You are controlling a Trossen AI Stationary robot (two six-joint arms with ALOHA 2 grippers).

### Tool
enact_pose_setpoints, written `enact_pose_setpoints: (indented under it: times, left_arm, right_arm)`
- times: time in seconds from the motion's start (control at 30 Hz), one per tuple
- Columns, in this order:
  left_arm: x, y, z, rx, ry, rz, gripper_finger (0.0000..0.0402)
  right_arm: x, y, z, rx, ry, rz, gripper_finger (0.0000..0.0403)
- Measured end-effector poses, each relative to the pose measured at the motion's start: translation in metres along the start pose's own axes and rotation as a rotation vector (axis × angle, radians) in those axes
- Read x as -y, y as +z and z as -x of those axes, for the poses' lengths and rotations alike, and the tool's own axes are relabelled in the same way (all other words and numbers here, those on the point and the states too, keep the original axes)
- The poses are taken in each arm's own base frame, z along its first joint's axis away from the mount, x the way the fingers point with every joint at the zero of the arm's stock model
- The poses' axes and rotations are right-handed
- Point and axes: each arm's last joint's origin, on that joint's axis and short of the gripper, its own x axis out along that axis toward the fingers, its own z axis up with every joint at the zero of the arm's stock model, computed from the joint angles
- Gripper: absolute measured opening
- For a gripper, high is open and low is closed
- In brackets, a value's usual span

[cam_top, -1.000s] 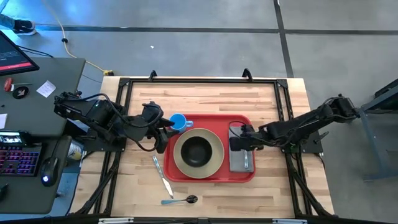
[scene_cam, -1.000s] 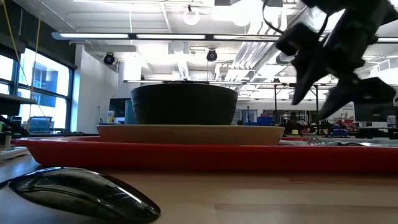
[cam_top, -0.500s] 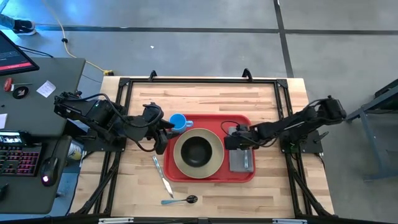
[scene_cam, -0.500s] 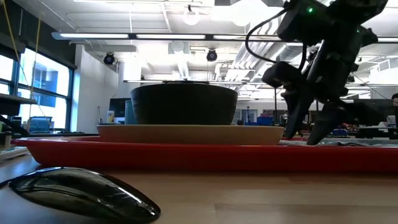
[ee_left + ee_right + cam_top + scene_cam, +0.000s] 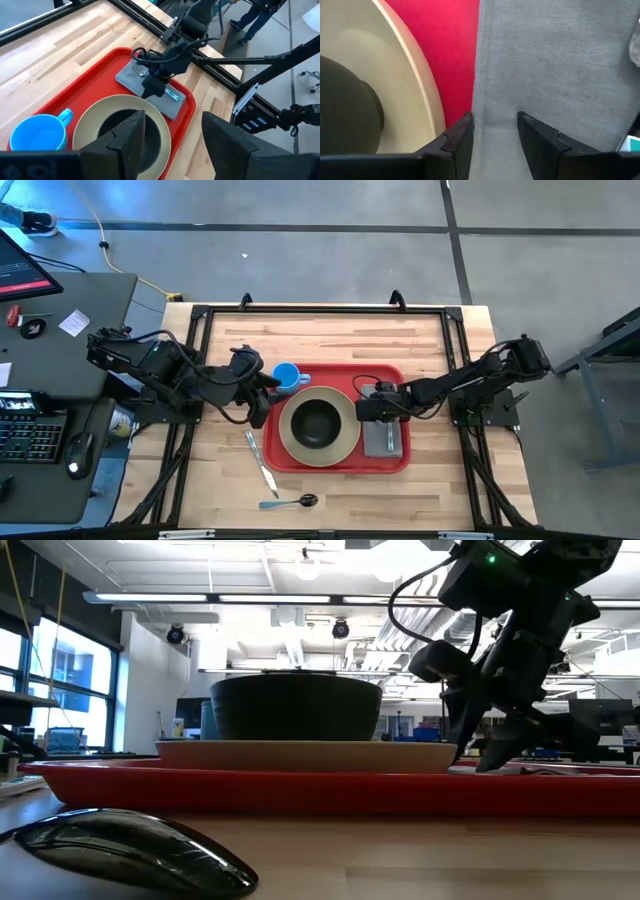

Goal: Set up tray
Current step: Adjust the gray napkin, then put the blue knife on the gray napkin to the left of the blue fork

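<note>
Two arms reach in over a pale wood-plank surface [image 5: 330, 330] in the high view. The tray [image 5: 335, 463], smooth red plastic with rounded corners, lies at the surface's middle. On it sit a round beige plate [image 5: 345, 438] carrying a dark bowl [image 5: 317, 423], a blue cup [image 5: 287, 376] at its far left corner, and a grey cloth napkin [image 5: 386, 437] along its right edge. The right hand [image 5: 368, 406] is down at the napkin's inner edge; the left hand [image 5: 262, 395] hovers by the tray's left edge. A knife [image 5: 258, 462] and spoon [image 5: 290, 502] lie on the wood near the front edge.

Low view: the right hand [image 5: 478, 752] dips to the tray's rim [image 5: 300, 790].

Left wrist view: the left hand [image 5: 172, 142] stands wide and empty.

Right wrist view: the right hand [image 5: 495, 127] is partly open, straddling the woven napkin's edge [image 5: 545, 75].

No writing is readable.
</note>
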Motion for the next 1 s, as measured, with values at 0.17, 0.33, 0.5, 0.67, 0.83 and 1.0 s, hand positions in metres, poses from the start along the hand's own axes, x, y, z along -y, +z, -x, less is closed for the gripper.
enact_pose_setpoints:
  times: [0.17,0.33,0.5,0.67,0.83,1.0]
  left_arm:
    - [0.0,0.0,0.0,-0.001,-0.001,0.0,0.0227]
    - [-0.001,-0.003,0.0,-0.052,-0.013,-0.041,0.0227]
    - [-0.007,-0.013,0.001,-0.234,-0.032,-0.154,0.0227]
    - [-0.018,-0.027,0.007,-0.411,0.016,-0.291,0.0227]
    - [-0.032,-0.041,0.015,-0.537,0.15,-0.488,0.0227]
    - [-0.04,-0.064,0.003,-0.608,0.113,-0.646,0.0227]
  right_arm:
    - [-0.005,0.0,0.0,-0.009,0.048,-0.004,0.0145]
    - [-0.009,-0.001,0.006,-0.017,0.094,-0.011,0.0145]
    - [-0.013,0.0,0.021,-0.014,0.139,0.003,0.0151]
    - [-0.012,0.003,0.043,0.005,0.168,0.013,0.0154]
    - [-0.008,0.006,0.068,0.027,0.185,0.026,0.0156]
    - [-0.006,0.009,0.092,0.082,0.258,0.032,0.0156]
